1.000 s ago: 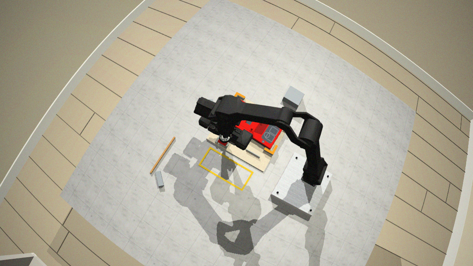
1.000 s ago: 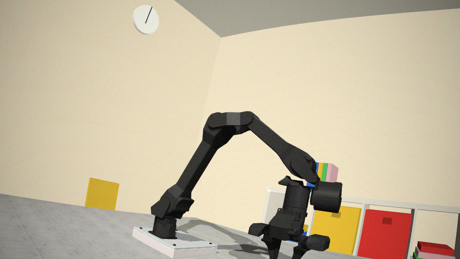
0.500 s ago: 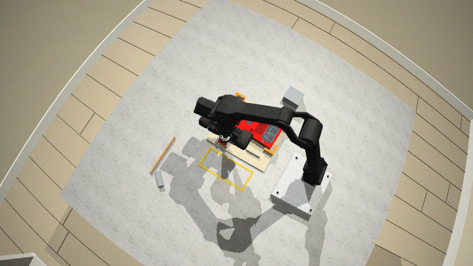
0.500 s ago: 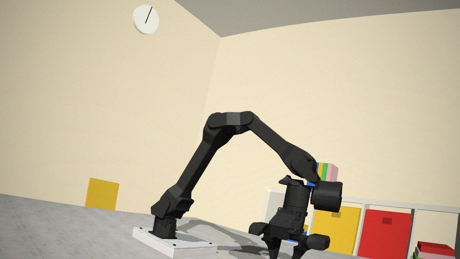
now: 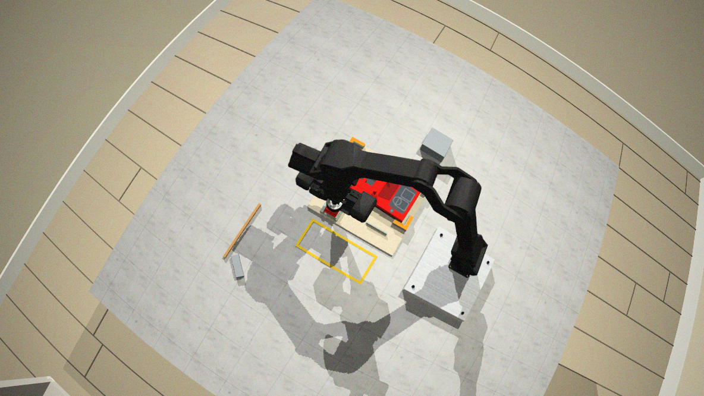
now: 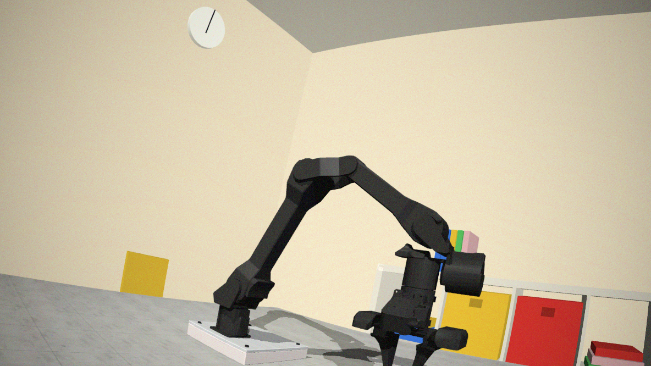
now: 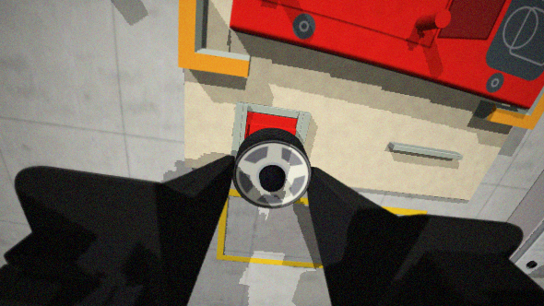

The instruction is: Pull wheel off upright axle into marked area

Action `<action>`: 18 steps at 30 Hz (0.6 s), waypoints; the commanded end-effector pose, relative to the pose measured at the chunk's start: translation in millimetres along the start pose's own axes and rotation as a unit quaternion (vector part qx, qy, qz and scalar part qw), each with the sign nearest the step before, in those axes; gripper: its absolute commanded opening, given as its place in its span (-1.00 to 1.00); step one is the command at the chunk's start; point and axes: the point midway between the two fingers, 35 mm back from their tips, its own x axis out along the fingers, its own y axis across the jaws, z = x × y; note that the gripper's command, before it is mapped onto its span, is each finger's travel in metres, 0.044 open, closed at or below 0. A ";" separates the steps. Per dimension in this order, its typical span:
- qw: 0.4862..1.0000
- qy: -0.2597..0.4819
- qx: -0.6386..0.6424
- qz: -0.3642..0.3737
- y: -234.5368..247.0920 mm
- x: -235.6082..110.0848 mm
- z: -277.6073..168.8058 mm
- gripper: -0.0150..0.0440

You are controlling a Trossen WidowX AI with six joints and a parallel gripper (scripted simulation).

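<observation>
The wheel point(image 7: 271, 171) point(image 5: 335, 205) is black-tyred with a pale spoked hub and a dark centre hole. It sits over its red, grey-framed axle base point(image 7: 269, 123) on the beige board point(image 7: 360, 147) point(image 5: 364, 233). My gripper point(image 7: 271, 169) point(image 5: 335, 206) points straight down and is shut on the wheel, one finger on each side of the tyre. The axle itself is hidden by the wheel. The yellow marked area point(image 5: 314, 223) point(image 7: 222, 230) lies on the table just in front of the board. In the exterior view the fingertips point(image 6: 404, 352) run out of the frame at the bottom.
A red block point(image 7: 369, 32) point(image 5: 389, 194) with pegs and a grey panel lies on the board behind the wheel, with orange corner brackets point(image 7: 203, 62). A thin grey bar point(image 7: 424, 151) lies on the board. A wooden stick point(image 5: 241, 231), small grey block point(image 5: 237, 266), grey cube point(image 5: 436, 142) and arm base plate point(image 5: 433, 275) stand around.
</observation>
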 end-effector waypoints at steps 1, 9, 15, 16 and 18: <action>1.000 0.000 0.000 0.004 1.6 -4.8 -0.2 -0.49; 1.000 0.000 0.000 0.004 1.6 -7.5 -0.2 -0.49; 1.000 0.000 0.001 0.004 1.6 -9.4 -0.2 -0.49; 1.000 0.000 0.001 0.004 1.6 -9.8 -0.2 -0.49; 1.000 0.000 0.001 0.004 1.6 -10.4 -0.2 -0.49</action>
